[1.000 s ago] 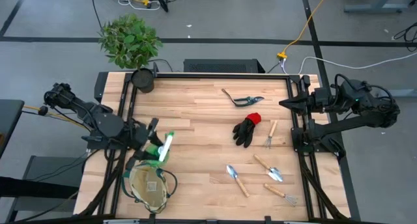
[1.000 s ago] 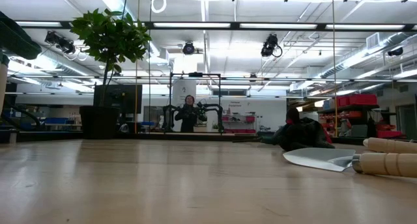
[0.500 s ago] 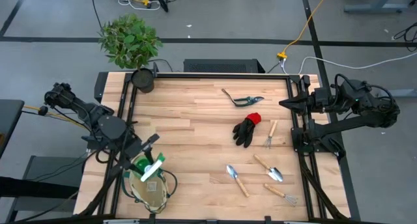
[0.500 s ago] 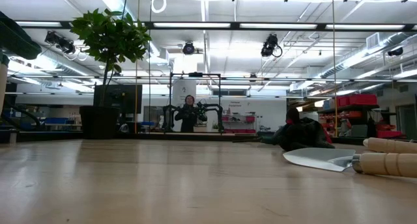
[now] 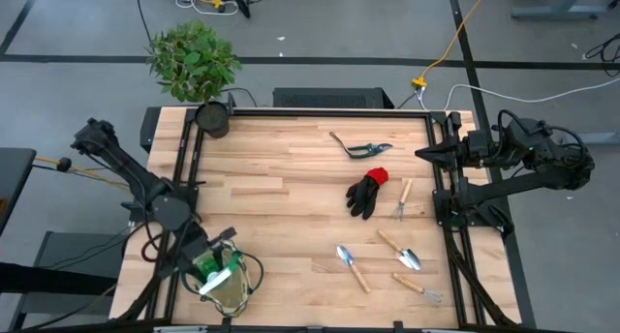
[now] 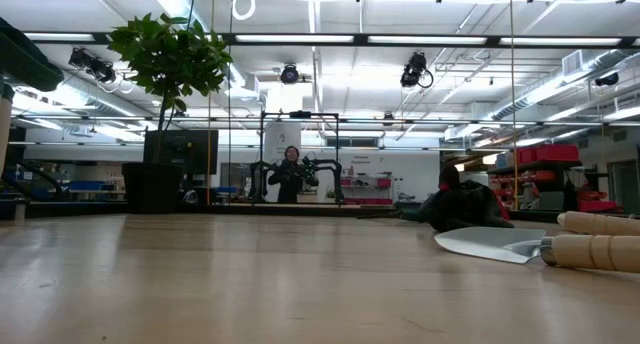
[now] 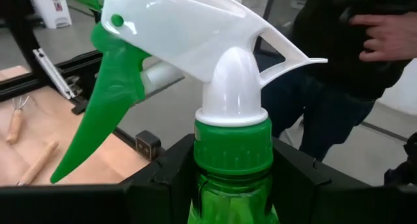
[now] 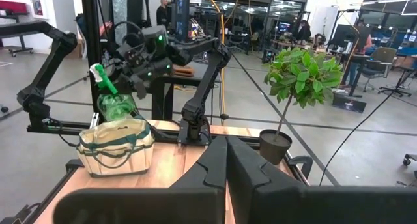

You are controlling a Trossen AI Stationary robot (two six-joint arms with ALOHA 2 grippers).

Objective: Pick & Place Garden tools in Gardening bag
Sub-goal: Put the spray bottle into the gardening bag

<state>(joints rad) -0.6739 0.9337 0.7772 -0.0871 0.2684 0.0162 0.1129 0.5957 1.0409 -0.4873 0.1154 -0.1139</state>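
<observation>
Since a second ago we have carried the spray bottle (image 5: pixel 215 272) from beside the gardening bag (image 5: pixel 225 287) to right above its mouth; our left pincer (image 5: pixel 205 268) is clamped around the bottle's green neck, nozzle up. That leaves lowering and letting go. Our right pincer (image 8: pixel 227 160) waits closed at the far right edge of the counter (image 5: pixel 310 168). The glove (image 5: pixel 366 193), shears (image 5: pixel 360 147), trowels and forks lie on the wood, not yet bagged
</observation>
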